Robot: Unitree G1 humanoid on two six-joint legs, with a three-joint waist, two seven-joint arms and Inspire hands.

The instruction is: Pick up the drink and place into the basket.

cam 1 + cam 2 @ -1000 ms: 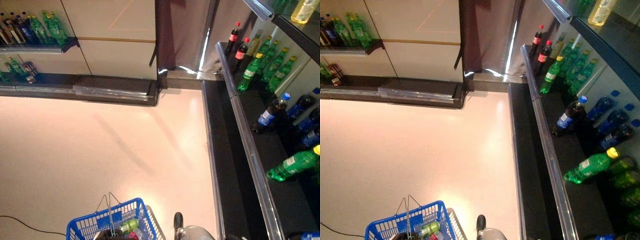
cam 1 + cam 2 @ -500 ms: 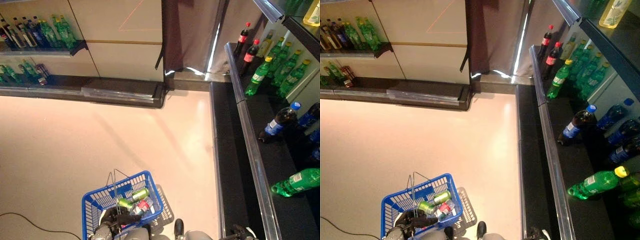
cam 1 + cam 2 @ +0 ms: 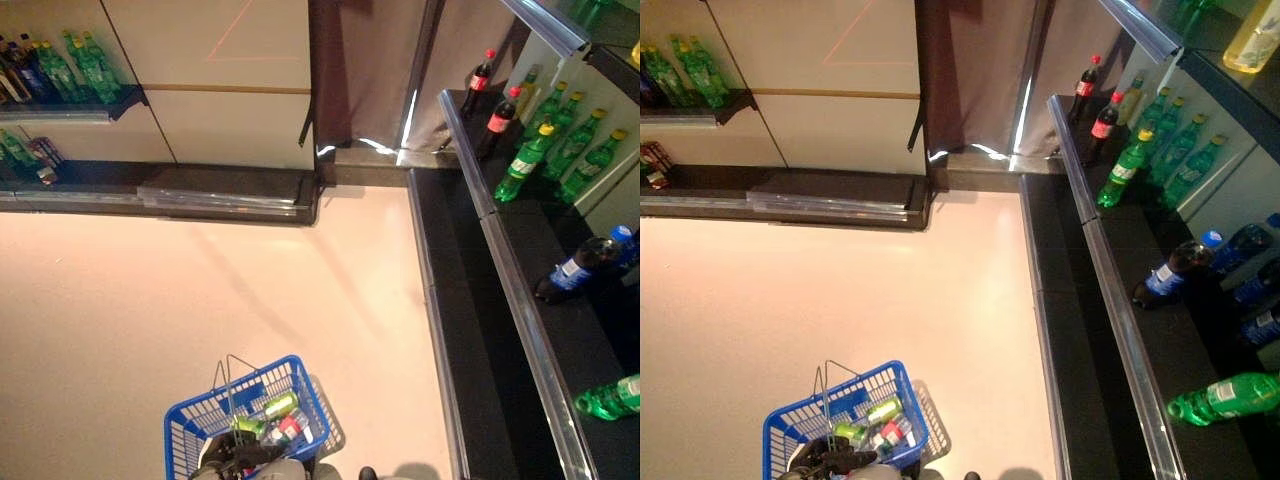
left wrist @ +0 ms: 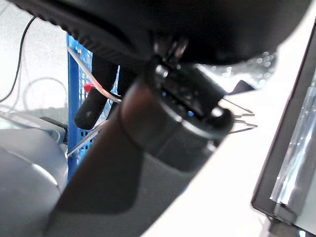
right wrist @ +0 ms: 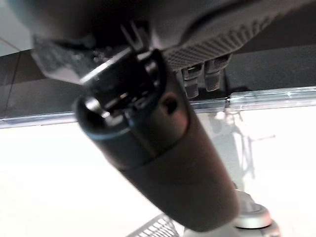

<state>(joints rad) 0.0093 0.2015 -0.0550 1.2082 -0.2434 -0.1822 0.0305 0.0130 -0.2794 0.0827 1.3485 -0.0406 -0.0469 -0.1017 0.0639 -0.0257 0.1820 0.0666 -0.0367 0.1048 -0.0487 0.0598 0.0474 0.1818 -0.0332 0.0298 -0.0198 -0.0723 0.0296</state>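
Observation:
A blue wire basket (image 3: 186, 425) hangs low in front of me with a green can (image 3: 281, 405) and a clear bottle with a red-and-white label (image 3: 290, 428) inside. My left hand (image 3: 243, 461) is at its near rim, fingers (image 4: 92, 105) curled round a wire handle (image 4: 88, 77). Drinks stand on the black shelf (image 3: 520, 300) to my right: cola bottles (image 3: 481, 78), green bottles (image 3: 526, 160), a dark bottle with a blue cap (image 3: 583, 271) and a green bottle lying on its side (image 3: 612, 398). My right hand (image 5: 163, 143) shows only in its wrist view, fingers relaxed and holding nothing.
Pale floor (image 3: 200, 290) spreads ahead. A low black plinth (image 3: 230, 190) runs along the far wall, with more bottles on a shelf (image 3: 70, 95) at the far left. A metal rail (image 3: 520, 310) edges the right shelf.
The whole picture has shifted, so the camera moved. More of the basket shows than a second ago. The right hand at the bottom edge half a second ago has left the eye views.

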